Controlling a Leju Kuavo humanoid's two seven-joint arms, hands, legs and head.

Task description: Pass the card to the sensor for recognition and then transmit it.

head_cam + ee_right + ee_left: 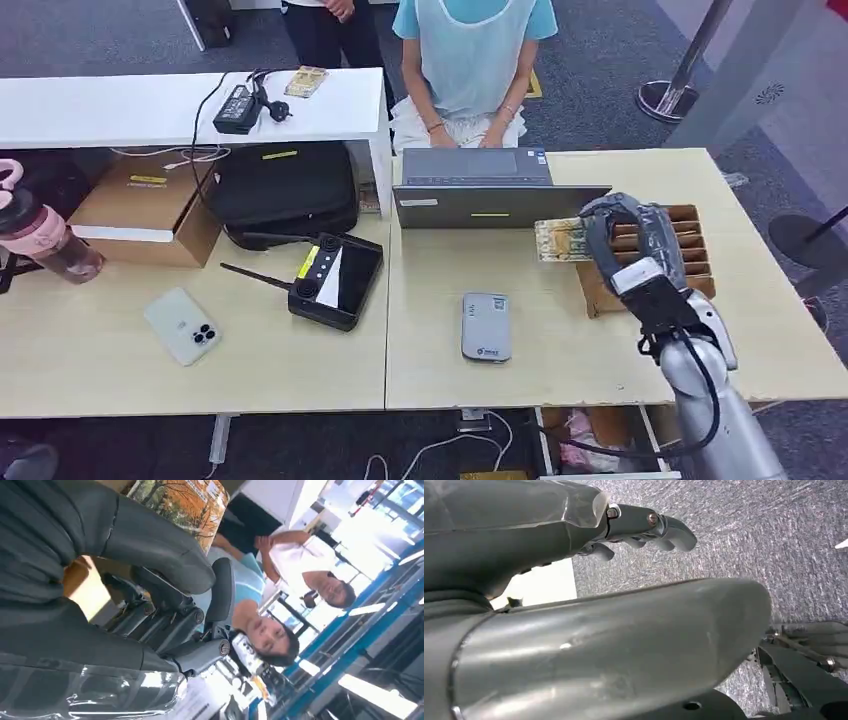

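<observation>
Fingers of the right hand grasp the card, which juts toward the laptop and is held above the table, just in front of the laptop's near edge. Right wrist view: thumb pressed over the card, its face printed with an autumn-tree picture. Hand sits over the near end of the brown cardboard organizer. Grey sensor lies flat on the table, nearer the robot, well apart from the card. Left hand hangs over grey carpet, fingers loosely curled, nothing in them. A person in a light blue top sits behind the laptop. White phone and black controller lie on the left table.
</observation>
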